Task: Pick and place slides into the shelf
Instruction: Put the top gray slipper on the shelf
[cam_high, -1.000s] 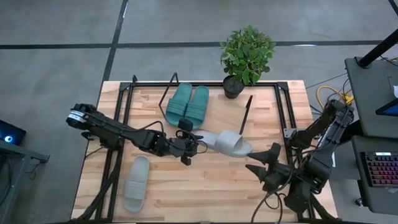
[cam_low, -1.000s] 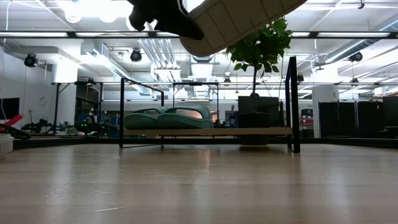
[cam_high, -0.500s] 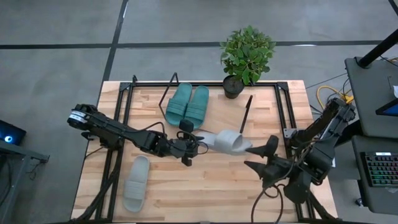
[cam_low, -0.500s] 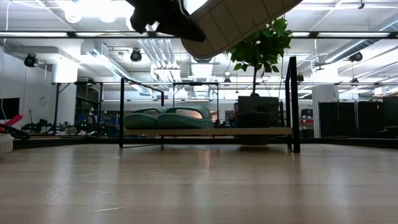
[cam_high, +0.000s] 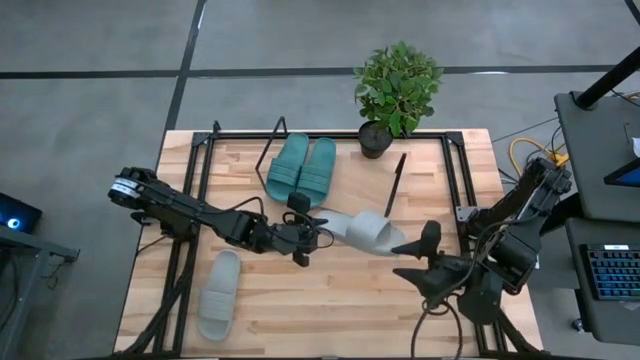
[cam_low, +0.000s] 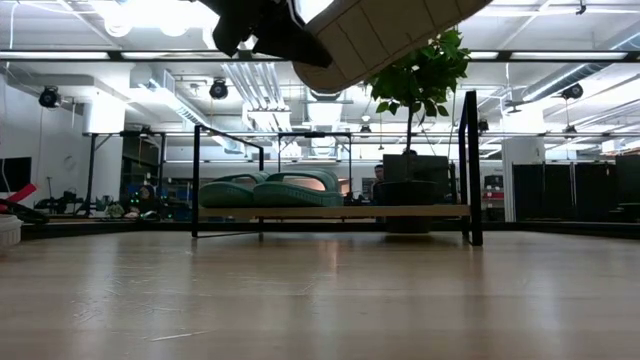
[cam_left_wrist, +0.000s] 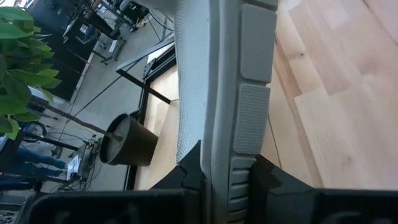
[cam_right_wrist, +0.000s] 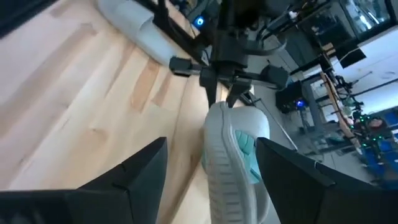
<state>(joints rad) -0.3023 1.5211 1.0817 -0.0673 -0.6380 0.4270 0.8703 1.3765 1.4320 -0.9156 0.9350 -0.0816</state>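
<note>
Bright even overhead light; ceiling lamps (cam_low: 150, 12) glare in low view; soft shadows; wrist views blurred.

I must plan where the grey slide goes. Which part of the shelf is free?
The shelf is bare between the teal slides and the plant pot. Its left part is crowded. The left gripper holds the grey slide above the table.

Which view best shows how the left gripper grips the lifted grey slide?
The left wrist view: the left gripper pinches the grey slide by its edge. The right wrist view shows the same grip from farther off. The high view gives the slide's place above the table. The low view shows only its ridged sole overhead.
</note>
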